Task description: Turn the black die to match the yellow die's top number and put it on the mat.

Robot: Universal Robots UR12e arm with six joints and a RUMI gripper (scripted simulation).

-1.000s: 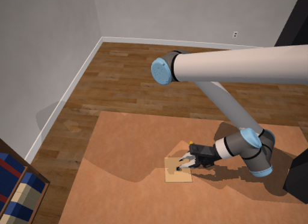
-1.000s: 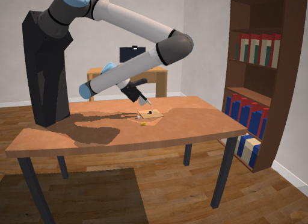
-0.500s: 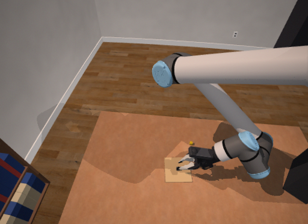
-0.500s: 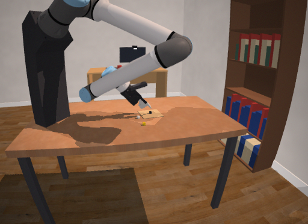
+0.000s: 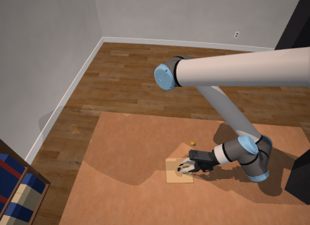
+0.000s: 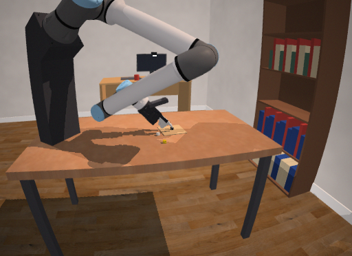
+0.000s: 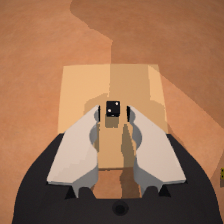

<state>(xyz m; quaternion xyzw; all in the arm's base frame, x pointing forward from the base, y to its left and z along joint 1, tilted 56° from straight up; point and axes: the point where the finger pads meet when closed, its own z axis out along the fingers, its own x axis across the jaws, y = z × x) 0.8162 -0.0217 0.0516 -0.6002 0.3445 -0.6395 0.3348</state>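
The black die (image 7: pixel 113 108) (image 6: pixel 172 129) sits on the light mat (image 7: pixel 75 80) (image 5: pixel 171 178) (image 6: pixel 181 131), away from its edges. In the wrist view its upper face shows two white pips set diagonally. My gripper (image 7: pixel 113 106) (image 5: pixel 179 168) is partly open, with its fingertips on either side of the black die and a gap on each side. The yellow die (image 5: pixel 192 143) (image 6: pixel 164 141) (image 7: pixel 222 173) lies on the table beside the mat, cut off at the right edge of the wrist view; its top number is too small to read.
A white die (image 6: pixel 157 133) lies on the table just off the mat, near the yellow die; it is hidden in the top view. The arm's black pedestal (image 6: pixel 55 81) stands at one end of the table (image 6: pixel 213 143). A bookshelf (image 6: pixel 320 95) stands beyond the other end.
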